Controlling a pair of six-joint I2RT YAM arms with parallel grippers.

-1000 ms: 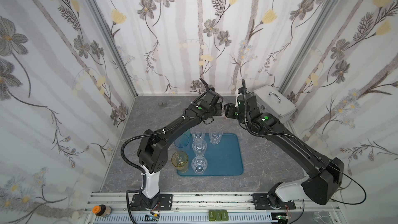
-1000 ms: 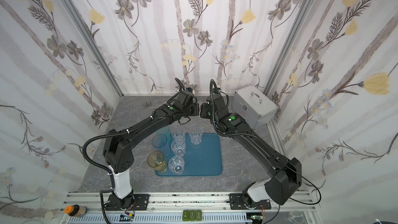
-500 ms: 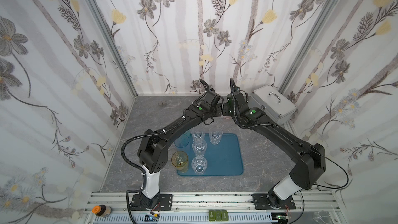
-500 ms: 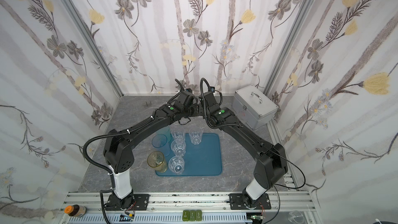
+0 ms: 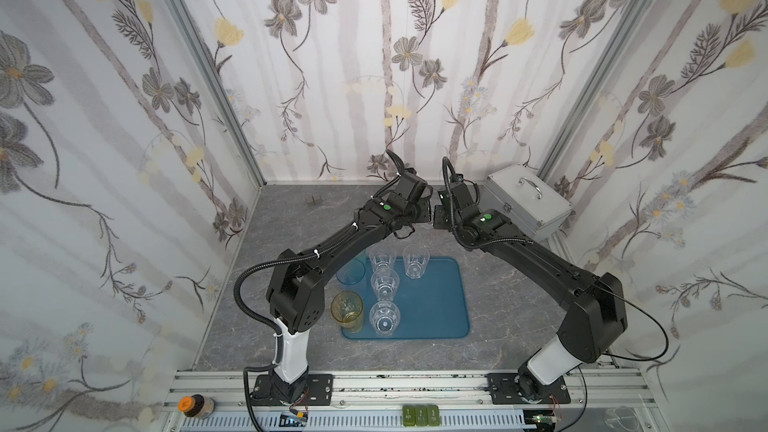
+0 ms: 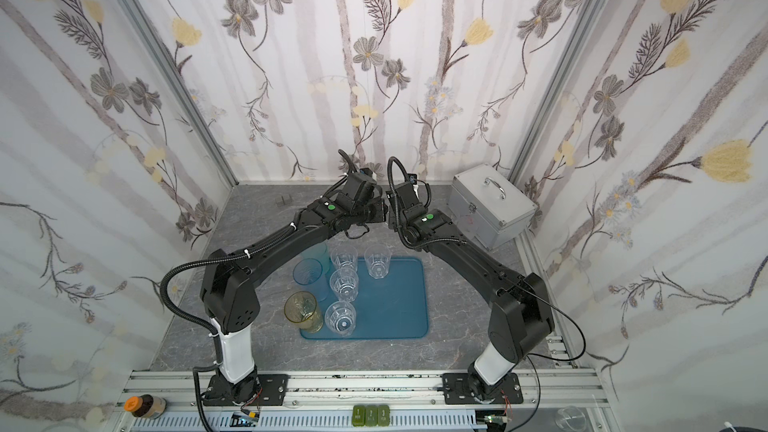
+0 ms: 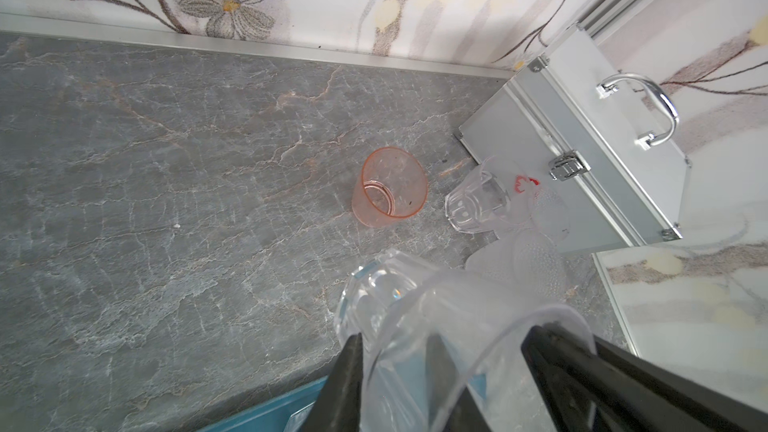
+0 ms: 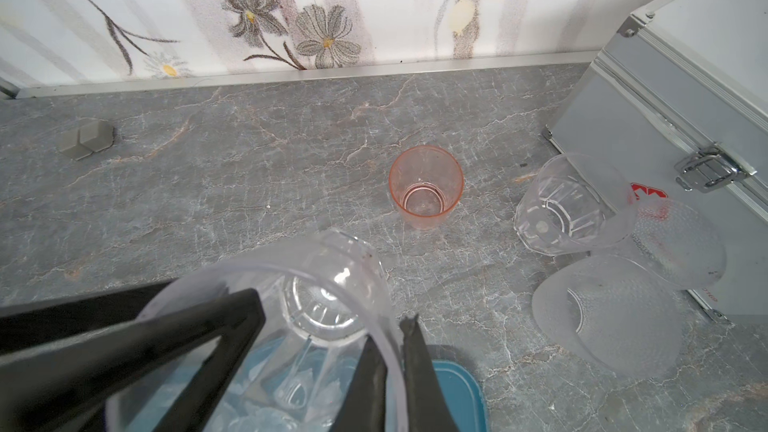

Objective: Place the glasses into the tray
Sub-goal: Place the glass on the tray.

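The right gripper [image 8: 390,338] has swung in and pinched the rim of the clear faceted plastic tumbler [image 8: 324,284]. The left gripper [image 7: 395,342] has loosened, its jaws parted astride that rim. Nearest, the flat teal rectangular tray [image 5: 436,305] carries four clear tumblers [image 5: 384,317]. The gripped one hangs over its far edge. Beyond stands a pink plastic tumbler [image 8: 426,187].

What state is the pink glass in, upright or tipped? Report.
Upright: the pink glass stands mouth up on the table, outside the tray.

free right half of tray [image 5: 432,305], tumblers [image 8: 561,209] crowd silver case [image 8: 685,97]
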